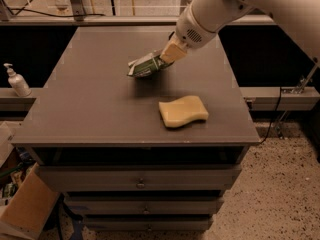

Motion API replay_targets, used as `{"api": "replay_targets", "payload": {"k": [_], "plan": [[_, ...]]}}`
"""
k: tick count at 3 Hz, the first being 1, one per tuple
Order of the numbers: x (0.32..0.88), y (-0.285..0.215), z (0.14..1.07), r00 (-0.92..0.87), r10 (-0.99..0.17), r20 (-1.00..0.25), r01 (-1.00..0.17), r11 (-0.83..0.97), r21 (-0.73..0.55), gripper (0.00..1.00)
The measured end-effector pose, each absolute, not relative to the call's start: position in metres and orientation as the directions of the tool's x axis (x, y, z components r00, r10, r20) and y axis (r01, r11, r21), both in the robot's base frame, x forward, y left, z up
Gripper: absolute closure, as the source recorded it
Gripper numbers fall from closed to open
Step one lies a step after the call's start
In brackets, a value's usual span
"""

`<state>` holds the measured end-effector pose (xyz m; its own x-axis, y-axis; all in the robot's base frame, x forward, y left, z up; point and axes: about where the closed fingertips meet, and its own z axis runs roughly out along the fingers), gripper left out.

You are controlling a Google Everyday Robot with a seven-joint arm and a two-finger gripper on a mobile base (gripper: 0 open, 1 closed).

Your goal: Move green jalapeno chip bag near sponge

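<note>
Dark grey surface over drawers. Small crinkly green jalapeno chip bag clenched in beige fingers of gripper, held above mid-surface. Apart from pale yellow wavy sponge; carrying closer and release seemingly left.

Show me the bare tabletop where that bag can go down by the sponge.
Bare grey tabletop lies left of the pale yellow wavy sponge, and in the strip between it and the crinkly green chip bag. Crowded only at the bag's right end, where the beige gripper clamps it.
</note>
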<state>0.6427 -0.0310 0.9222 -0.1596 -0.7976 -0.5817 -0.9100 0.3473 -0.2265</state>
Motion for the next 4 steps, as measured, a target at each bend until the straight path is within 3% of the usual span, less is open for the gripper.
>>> {"api": "replay_targets", "payload": {"k": [4], "plan": [[0.594, -0.143, 0.882, -0.321, -0.812, -0.487, -0.879, 0.447, -0.168, 1.0]]}}
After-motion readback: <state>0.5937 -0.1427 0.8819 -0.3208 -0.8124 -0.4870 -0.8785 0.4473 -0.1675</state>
